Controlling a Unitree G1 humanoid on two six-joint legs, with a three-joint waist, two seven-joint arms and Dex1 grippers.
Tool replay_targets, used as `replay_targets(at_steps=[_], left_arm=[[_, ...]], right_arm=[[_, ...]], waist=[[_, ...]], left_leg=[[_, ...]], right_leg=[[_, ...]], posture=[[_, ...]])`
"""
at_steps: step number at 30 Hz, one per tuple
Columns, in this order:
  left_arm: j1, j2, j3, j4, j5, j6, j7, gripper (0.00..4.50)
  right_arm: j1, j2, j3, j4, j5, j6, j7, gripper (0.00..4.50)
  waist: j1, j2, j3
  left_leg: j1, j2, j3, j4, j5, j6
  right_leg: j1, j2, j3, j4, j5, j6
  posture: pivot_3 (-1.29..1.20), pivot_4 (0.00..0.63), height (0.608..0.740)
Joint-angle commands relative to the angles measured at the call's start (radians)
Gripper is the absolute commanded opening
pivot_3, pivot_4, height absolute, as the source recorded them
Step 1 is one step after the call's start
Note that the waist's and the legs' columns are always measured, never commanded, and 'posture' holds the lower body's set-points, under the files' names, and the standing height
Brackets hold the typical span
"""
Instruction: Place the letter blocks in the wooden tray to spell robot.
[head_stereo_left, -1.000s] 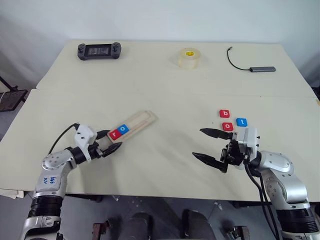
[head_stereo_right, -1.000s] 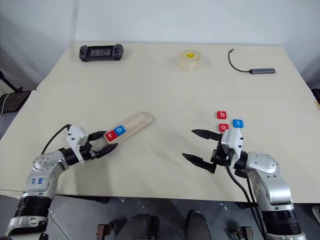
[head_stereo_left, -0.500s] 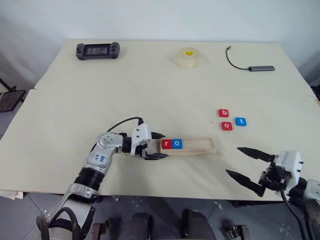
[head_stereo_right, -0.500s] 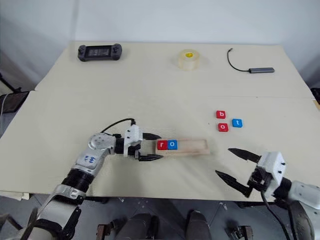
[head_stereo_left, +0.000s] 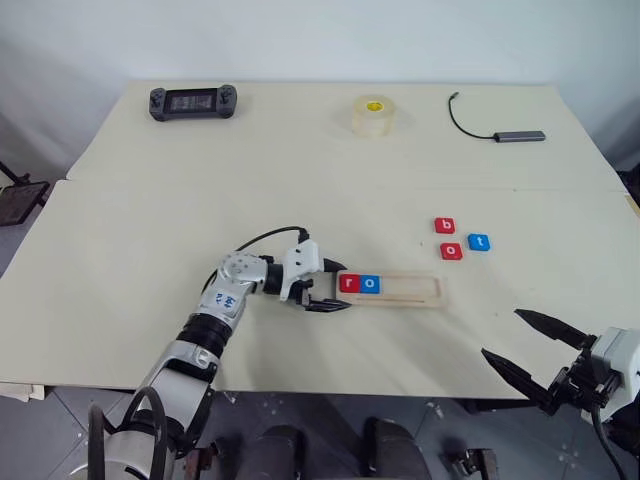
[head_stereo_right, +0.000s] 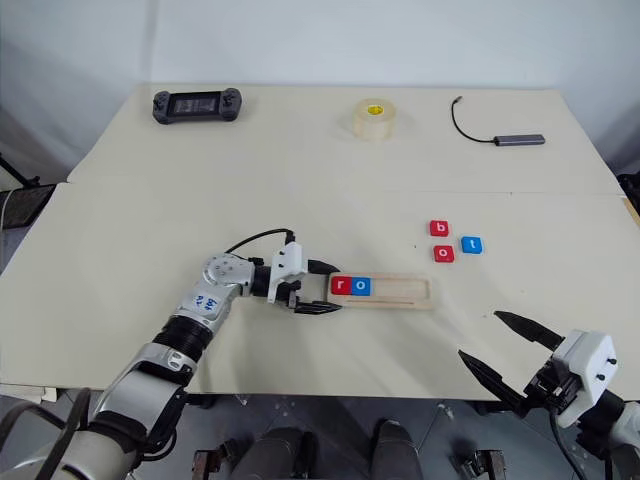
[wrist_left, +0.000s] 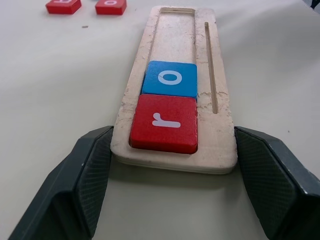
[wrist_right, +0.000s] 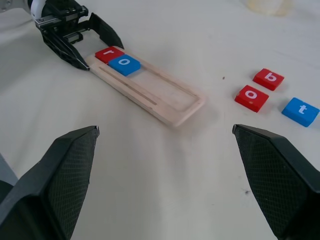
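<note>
Between left tool (wrist_left: 172, 165) fingers (wrist_left: 87, 175), wooden tray (wrist_left: 220, 120) end sits gripped.

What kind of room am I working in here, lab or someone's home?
Most likely a lab or test bench: plain white walls, a bare cream table, and stray gear on it, a handheld game controller, tape roll and USB hub.

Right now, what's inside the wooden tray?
The wooden tray holds two blocks at its left end: the red r and the blue o. The rest of the tray is bare. Nothing is covered.
</note>
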Motion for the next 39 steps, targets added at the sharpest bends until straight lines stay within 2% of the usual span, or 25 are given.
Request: replay_targets(at_steps=[1, 7, 9, 11, 19, 23, 27, 34, 39], left_arm=[[0.022, 0.067, 0.038, 0.005, -0.017, -0.022, -0.045, 3.43], [0.021, 0.071, 0.053, 0.035, -0.030, -0.032, -0.078, 3.43], [0.017, 0.054, 0.054, 0.042, -0.036, -0.027, -0.077, 4.16], [0.021, 0.038, 0.054, 0.035, -0.046, -0.023, -0.090, 4.45], [0.025, 0.020, 0.062, 0.041, -0.036, -0.059, -0.096, 4.45], [0.034, 0.051, 0.111, 0.058, -0.060, -0.110, -0.086, 4.45], [0.073, 0.129, 0.172, 0.062, -0.098, -0.126, -0.119, 4.45], [0.199, 0.191, 0.242, -0.150, -0.219, -0.034, -0.173, 4.45], [0.309, 0.202, 0.273, -0.324, -0.271, 0.014, -0.148, 4.45]], right_arm=[[-0.023, -0.007, 0.013, -0.008, 0.015, -0.019, 0.012, 4.50], [-0.079, -0.025, 0.032, 0.032, 0.007, -0.014, 0.027, 4.50], [-0.084, -0.026, 0.035, 0.037, 0.005, -0.013, 0.028, 4.50], [-0.083, -0.024, 0.032, 0.037, 0.005, -0.012, 0.027, 4.50], [0.003, 0.027, -0.029, 0.001, 0.008, -0.032, -0.033, 4.50], [0.064, 0.069, -0.083, 0.010, 0.002, -0.072, -0.061, 4.50], [0.099, 0.124, -0.132, 0.038, 0.014, -0.090, -0.122, 4.50], [0.101, 0.207, -0.143, 0.059, 0.007, -0.125, -0.195, 4.50], [0.039, 0.209, -0.083, 0.043, -0.014, -0.109, -0.242, 4.50]], waist=[[0.001, 0.000, 0.000], [0.010, 0.000, 0.000], [0.013, 0.000, 0.000], [0.015, 0.000, 0.000], [0.017, 0.000, 0.000], [0.016, 0.000, 0.000], [0.001, 0.000, 0.000], [0.007, 0.001, 0.000], [0.001, 0.001, -0.001]], left_leg=[[0.000, 0.000, 0.000, 0.000, 0.000, 0.000], [0.000, -0.002, -0.001, 0.001, 0.000, 0.001], [-0.001, -0.002, -0.002, 0.001, 0.000, 0.001], [-0.001, -0.002, -0.002, 0.001, 0.000, 0.001], [-0.001, -0.002, -0.001, 0.001, 0.000, 0.001], [-0.001, -0.002, -0.001, 0.001, 0.000, 0.001], [0.000, -0.001, -0.001, 0.000, 0.000, 0.001], [0.000, -0.001, -0.001, 0.000, 0.000, 0.000], [0.000, -0.001, -0.002, 0.000, 0.000, 0.000]], right_leg=[[0.000, 0.000, 0.000, 0.000, 0.000, 0.000], [0.000, -0.001, 0.000, 0.001, 0.000, 0.000], [0.001, -0.001, 0.000, 0.001, 0.000, 0.000], [0.000, -0.001, -0.001, 0.000, 0.000, 0.000], [0.000, -0.001, 0.000, 0.001, 0.000, 0.000], [0.000, -0.001, 0.000, 0.001, 0.000, 0.000], [0.000, 0.000, 0.000, 0.001, 0.000, 0.000], [0.000, -0.001, 0.001, 0.002, 0.000, 0.000], [0.000, -0.001, 0.003, 0.002, 0.000, 0.000]], posture=[[0.00, 0.150, 0.740], [0.00, 0.150, 0.740], [0.00, 0.150, 0.740], [0.00, 0.150, 0.740], [0.00, 0.150, 0.740], [0.00, 0.150, 0.740], [0.00, 0.150, 0.740], [0.00, 0.150, 0.740], [0.00, 0.150, 0.740]])
